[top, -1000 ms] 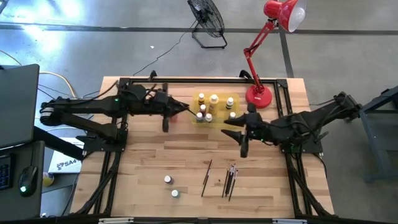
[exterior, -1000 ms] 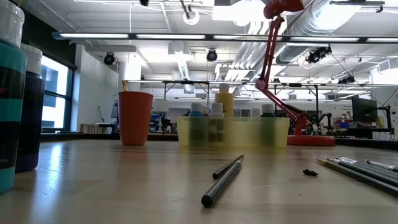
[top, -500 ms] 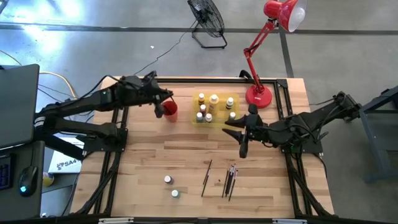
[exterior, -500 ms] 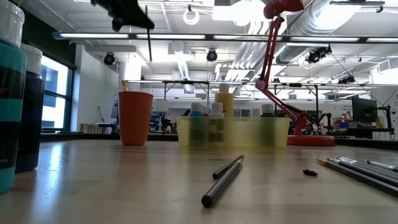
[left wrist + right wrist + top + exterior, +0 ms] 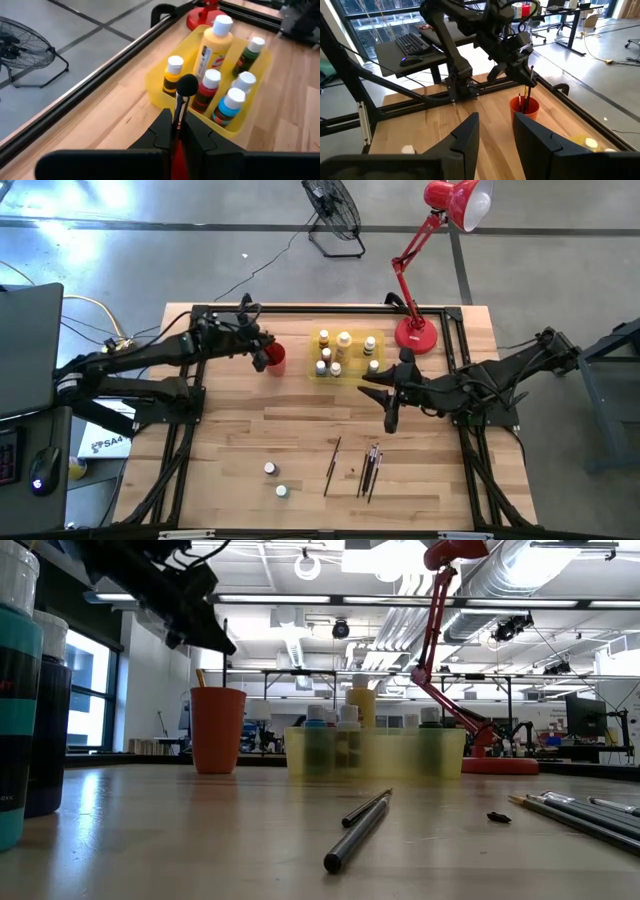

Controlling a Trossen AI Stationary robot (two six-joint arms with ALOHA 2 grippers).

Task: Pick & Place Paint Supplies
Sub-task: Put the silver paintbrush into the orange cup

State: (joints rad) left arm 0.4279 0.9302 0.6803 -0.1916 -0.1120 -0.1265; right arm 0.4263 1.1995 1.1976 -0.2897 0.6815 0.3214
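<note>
My left gripper point(image 5: 262, 352) hangs over the red cup point(image 5: 274, 356) at the table's far left, shut on a thin dark paintbrush point(image 5: 180, 107) that stands upright. Its lower end reaches down to the cup's mouth point(image 5: 524, 102). To the right of the cup, the yellow tray point(image 5: 345, 370) holds several capped bottles point(image 5: 214, 47). Two small bottles point(image 5: 270, 469) and loose brushes point(image 5: 333, 463) point(image 5: 372, 470) lie near the front edge. My right gripper point(image 5: 388, 398) hovers open to the right of the tray, holding nothing. My left gripper pinches the paintbrush's shaft point(image 5: 179, 116) between its two fingers, a little below the round dark top end point(image 5: 187, 85). The fingers come from the table's left, slanting slightly down, and lie across the brush. The brush stands upright, its lower part down at the red cup point(image 5: 177, 157).
A red desk lamp's base point(image 5: 416, 335) stands at the far right corner behind the tray. The black frame rail point(image 5: 300, 310) runs along the far edge. In the low view, big bottles point(image 5: 15, 690) stand close at the left. Bare wood point(image 5: 250, 420) lies between cup and front bottles.
My left gripper has come down and swung toward the far left, ending over the red cup. It stayed shut on the paintbrush, which has tipped upright, with its lower end now at the cup's mouth.
</note>
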